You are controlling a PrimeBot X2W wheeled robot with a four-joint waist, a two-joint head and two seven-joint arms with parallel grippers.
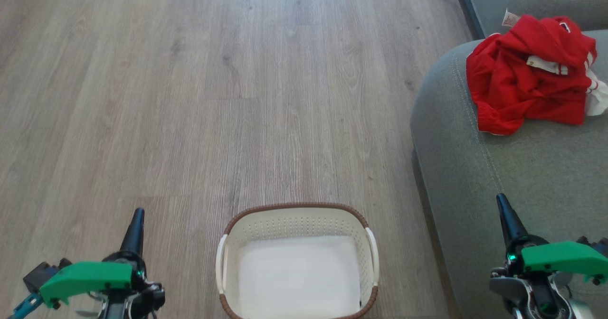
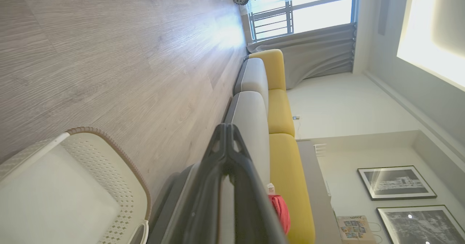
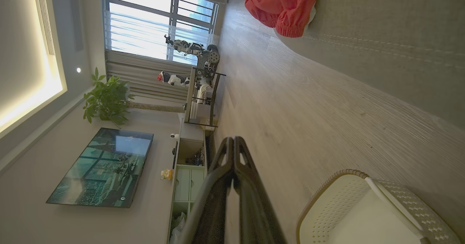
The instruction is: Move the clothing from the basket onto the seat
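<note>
Nothing written can be read anywhere. The clothing [image 1: 527, 86] carries a white tag [image 1: 510, 18] at its upper left edge and a white sewn label [image 1: 540, 64] near its middle, both too small to read. Beyond the clothing, a printed paper bag bears blurred, illegible lettering.

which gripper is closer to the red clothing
Right. The right gripper is over the seat, the clothing farther along it; the left gripper is across the basket, over floor.
</note>
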